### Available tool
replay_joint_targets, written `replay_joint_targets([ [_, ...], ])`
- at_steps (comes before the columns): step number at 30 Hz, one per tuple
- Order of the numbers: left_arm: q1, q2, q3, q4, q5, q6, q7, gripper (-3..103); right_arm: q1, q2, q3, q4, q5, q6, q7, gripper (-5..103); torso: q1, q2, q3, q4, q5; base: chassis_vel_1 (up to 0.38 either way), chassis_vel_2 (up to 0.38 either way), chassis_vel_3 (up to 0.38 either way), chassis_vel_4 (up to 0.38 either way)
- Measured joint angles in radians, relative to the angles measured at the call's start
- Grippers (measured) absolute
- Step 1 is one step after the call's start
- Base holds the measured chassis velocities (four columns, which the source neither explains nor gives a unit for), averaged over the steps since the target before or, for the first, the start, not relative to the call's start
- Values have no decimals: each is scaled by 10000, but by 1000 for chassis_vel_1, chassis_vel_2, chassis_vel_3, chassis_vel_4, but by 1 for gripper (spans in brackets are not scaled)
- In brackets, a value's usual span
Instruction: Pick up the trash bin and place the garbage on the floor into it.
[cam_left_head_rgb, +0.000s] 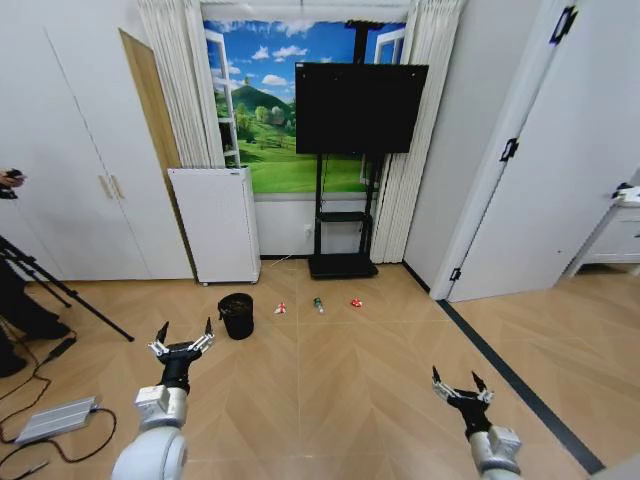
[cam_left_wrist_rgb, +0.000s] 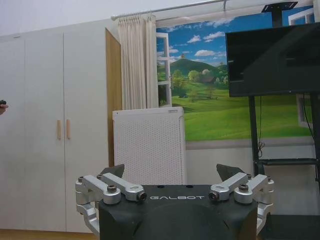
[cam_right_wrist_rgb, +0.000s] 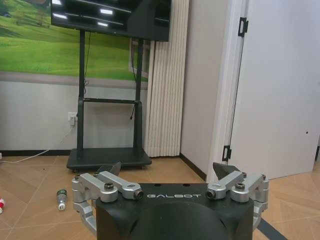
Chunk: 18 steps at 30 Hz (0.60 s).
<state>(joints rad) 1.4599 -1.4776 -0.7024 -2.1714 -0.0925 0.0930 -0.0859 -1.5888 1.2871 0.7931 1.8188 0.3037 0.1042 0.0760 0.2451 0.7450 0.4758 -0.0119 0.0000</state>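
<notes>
The left gripper (cam_left_head_rgb: 181, 337) hovers above the wooden floor (cam_left_head_rgb: 380, 370) with its fingers spread wide and nothing between them, just short of the trash bin (cam_left_head_rgb: 237, 315). The right gripper (cam_left_head_rgb: 459, 383) hangs at the robot's other side, its fingers likewise apart and empty, well away from the litter. The black trash bin stands upright on the floor, in front of a tall white perforated appliance (cam_left_head_rgb: 216, 224) set against the wall. To the bin's right the garbage lies in a loose row, each piece apart from the next: a crumpled red-and-white wrapper (cam_left_head_rgb: 281, 308), a small clear bottle (cam_left_head_rgb: 318, 304) with a green label lying on its side, and a small red piece (cam_left_head_rgb: 356, 302), possibly flattened, though it is too small to tell. Behind them a dark television (cam_left_head_rgb: 360, 107) on a black stand (cam_left_head_rgb: 343, 262) faces the room, before a painted landscape mural (cam_left_head_rgb: 270, 120).
</notes>
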Motion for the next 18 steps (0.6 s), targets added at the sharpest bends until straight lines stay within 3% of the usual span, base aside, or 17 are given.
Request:
replay_joint_targets([
  [8,24,-17,9,23,18,-5,-5,100,-4,-29,2,-2,74,-54,6,100,-1,1,0,0,1,-86,80,94,-96],
  [18,44,-16,-21,26,15,-31,-6,100,-51,-25,-4,-2,75,-53,-13,100,0,0,1,3,5,-223,215,230,-218],
])
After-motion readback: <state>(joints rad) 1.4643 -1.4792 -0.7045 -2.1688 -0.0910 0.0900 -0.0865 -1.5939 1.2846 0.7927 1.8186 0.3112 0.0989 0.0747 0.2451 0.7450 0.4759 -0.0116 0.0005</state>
